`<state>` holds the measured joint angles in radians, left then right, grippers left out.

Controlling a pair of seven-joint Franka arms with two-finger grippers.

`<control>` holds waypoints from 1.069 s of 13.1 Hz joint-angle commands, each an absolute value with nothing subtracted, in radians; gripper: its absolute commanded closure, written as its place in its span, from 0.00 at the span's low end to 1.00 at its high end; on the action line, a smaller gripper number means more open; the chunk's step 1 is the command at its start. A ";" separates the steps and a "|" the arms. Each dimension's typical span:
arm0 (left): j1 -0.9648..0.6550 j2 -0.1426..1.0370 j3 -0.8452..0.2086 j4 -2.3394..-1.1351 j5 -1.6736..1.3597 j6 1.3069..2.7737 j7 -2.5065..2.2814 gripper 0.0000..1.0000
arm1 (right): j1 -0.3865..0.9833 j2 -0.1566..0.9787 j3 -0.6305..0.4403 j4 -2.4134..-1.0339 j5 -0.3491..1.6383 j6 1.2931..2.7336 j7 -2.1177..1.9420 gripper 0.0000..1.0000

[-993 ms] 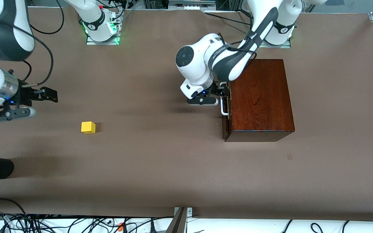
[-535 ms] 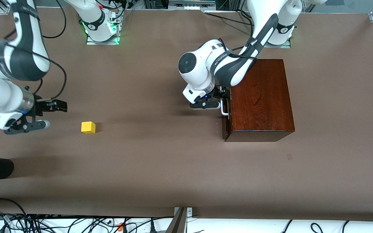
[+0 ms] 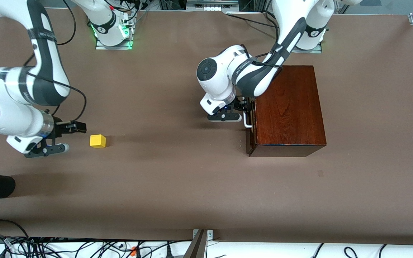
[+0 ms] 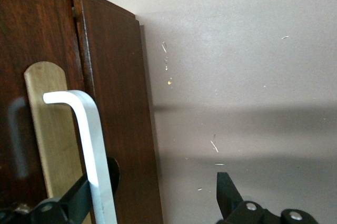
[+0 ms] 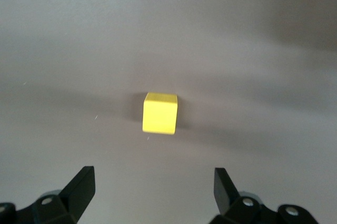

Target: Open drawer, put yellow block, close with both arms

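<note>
Straddling the white handle (image 3: 248, 120) of the shut drawer (image 3: 251, 123), my left gripper (image 3: 244, 111) has its fingers (image 4: 227, 195) spread, not yet clamped. My right gripper (image 3: 71, 135) hangs released beside the yellow block (image 3: 97, 141), which sits on the table (image 3: 177, 179) toward the right arm's end.
</note>
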<state>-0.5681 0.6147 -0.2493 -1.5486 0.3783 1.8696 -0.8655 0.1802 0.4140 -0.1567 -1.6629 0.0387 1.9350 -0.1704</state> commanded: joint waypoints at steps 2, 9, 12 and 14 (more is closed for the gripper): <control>-0.580 0.635 -0.262 -1.540 0.399 1.927 -0.885 0.00 | 0.172 0.466 -0.149 -1.755 0.057 2.124 -0.187 0.00; -0.633 0.649 -0.265 -1.523 0.390 1.962 -0.884 0.00 | 0.172 0.532 -0.144 -1.858 0.147 2.293 -0.236 0.02; -0.652 0.667 -0.267 -1.490 0.377 1.962 -0.887 0.00 | 0.172 0.532 -0.146 -1.899 0.149 2.332 -0.238 0.22; -0.650 0.675 -0.265 -1.474 0.353 1.962 -0.884 0.00 | 0.172 0.541 -0.144 -1.901 0.149 2.333 -0.238 0.31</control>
